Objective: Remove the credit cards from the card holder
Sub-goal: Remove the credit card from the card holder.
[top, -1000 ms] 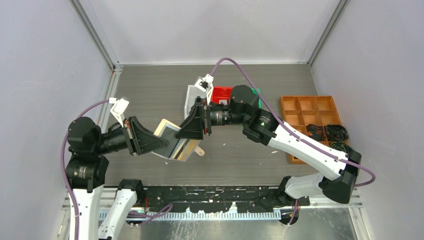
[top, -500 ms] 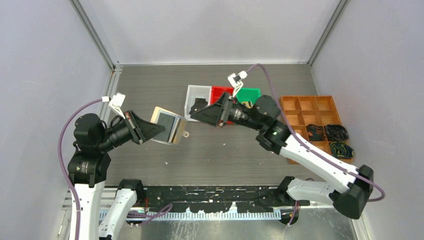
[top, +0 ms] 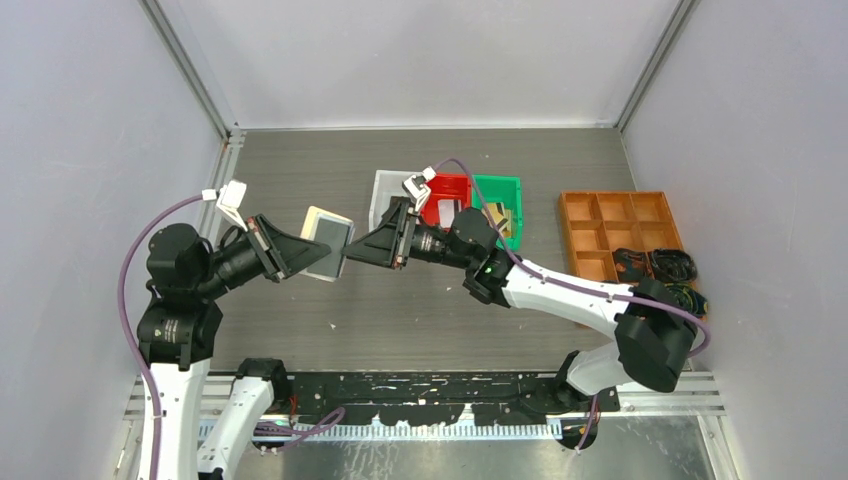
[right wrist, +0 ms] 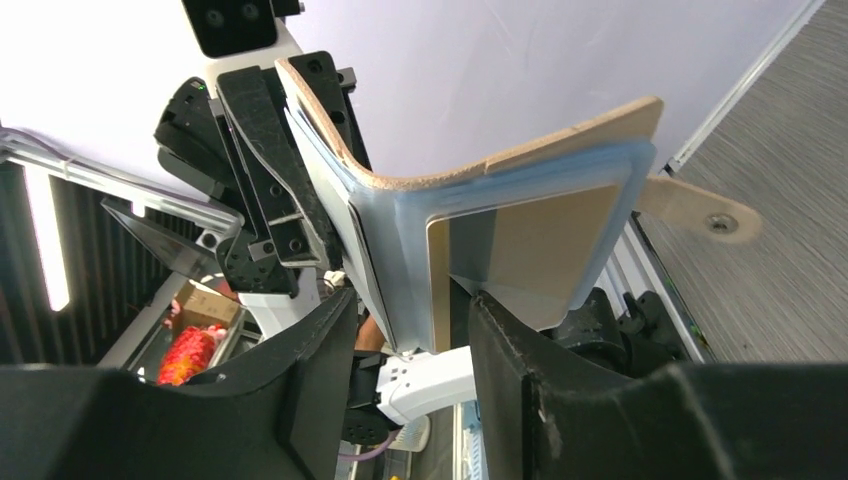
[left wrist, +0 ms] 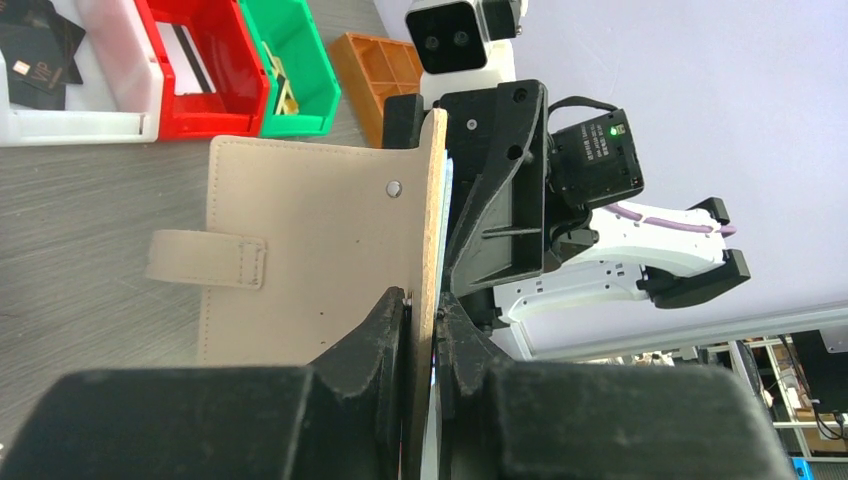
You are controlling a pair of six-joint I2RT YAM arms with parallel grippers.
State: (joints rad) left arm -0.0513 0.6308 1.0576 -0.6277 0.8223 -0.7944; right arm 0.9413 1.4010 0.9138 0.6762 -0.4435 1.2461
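Observation:
The beige card holder [top: 326, 243] hangs open above the table, and my left gripper [left wrist: 425, 312] is shut on its cover [left wrist: 310, 250]. My right gripper [right wrist: 410, 305] is open, its fingers either side of the clear sleeves' [right wrist: 395, 260] lower edge without pinching them. A tan credit card [right wrist: 525, 245] sits in a sleeve. Other credit cards lie in the bins: a black one [left wrist: 40, 55], a white one with a dark stripe [left wrist: 190, 60] and a gold one [left wrist: 281, 85].
White [top: 383, 188], red [top: 447, 187] and green [top: 503, 190] bins stand in a row at mid-table behind the right gripper. An orange compartment tray [top: 612, 215] with dark cables [top: 655, 266] lies to the right. Walls enclose the table on three sides.
The right gripper swung from the holder to the bins and back to the holder's edge. The left arm shifted the holder a little left and back.

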